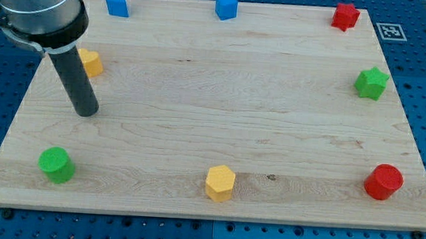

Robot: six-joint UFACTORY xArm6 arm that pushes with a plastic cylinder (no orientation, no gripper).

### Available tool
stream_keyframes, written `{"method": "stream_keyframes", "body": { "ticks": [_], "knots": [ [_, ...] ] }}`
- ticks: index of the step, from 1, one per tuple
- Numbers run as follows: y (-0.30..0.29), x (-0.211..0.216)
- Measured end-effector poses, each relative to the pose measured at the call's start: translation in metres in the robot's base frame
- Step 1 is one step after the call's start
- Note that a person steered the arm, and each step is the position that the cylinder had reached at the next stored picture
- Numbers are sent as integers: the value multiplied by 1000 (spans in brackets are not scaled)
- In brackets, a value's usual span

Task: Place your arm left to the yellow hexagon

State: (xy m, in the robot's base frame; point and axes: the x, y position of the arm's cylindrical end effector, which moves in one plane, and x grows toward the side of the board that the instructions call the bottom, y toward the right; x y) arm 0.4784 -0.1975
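In the single camera view, my tip point(86, 112) rests on the wooden board point(199, 104) toward the view's left, in bare wood below and just to the view's right of a yellow block point(91, 62) whose shape the rod partly hides, and well above the green cylinder point(56, 164) near the view's bottom-left corner. There is no hand to open or close here; the arm ends in a plain dark rod that holds nothing, and it touches no block at this moment. The yellow hexagon point(220, 183) sits at the view's bottom edge, near the middle, well apart from my tip, with open wood on its left side. The other blocks ring the board: a blue block point(117, 3) and a second blue block point(226, 5) along the view's top, a red star-like block point(345, 16) in the top-right corner, a green star point(371, 83) on the right edge, and a red cylinder point(383, 182) at the bottom right. I judge the main risk to be overshooting on the way down and right: if my tip arrives too near, it nudges the hexagon to the right or off the board's bottom edge, which lies very close to it. A path swung too far toward the view's left could clip the green cylinder instead. Mistaking the nearby yellow block for the target would also fail the task.
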Motion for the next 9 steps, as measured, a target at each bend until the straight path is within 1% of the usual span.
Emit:
{"method": "stream_keyframes", "body": {
  "ticks": [3, 5, 6, 7, 8, 9],
  "knots": [
    [-8, 1],
    [95, 1],
    [95, 4],
    [96, 46],
    [97, 100],
    [97, 106]
  ]
}}
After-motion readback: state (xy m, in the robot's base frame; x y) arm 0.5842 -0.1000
